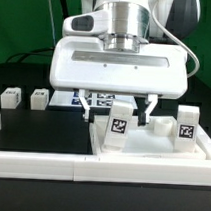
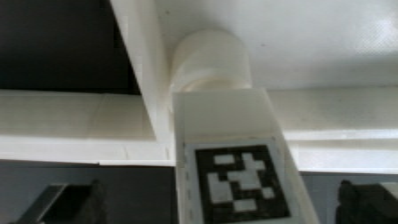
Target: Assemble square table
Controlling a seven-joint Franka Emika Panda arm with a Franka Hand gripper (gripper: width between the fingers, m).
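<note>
Black bench bears the slab; two legs stand upright on it. The gripper straddles one leg, jaws spread clear, presumably poised to grasp and screw it.

White plastic everywhere, on a dark matt table.
The leg right at the gripper shows smooth, satin white plastic, and its tag is flat matt print. The slab beneath is the same plastic. The gripper's casing looks glossier, though blur makes that uncertain.
</note>
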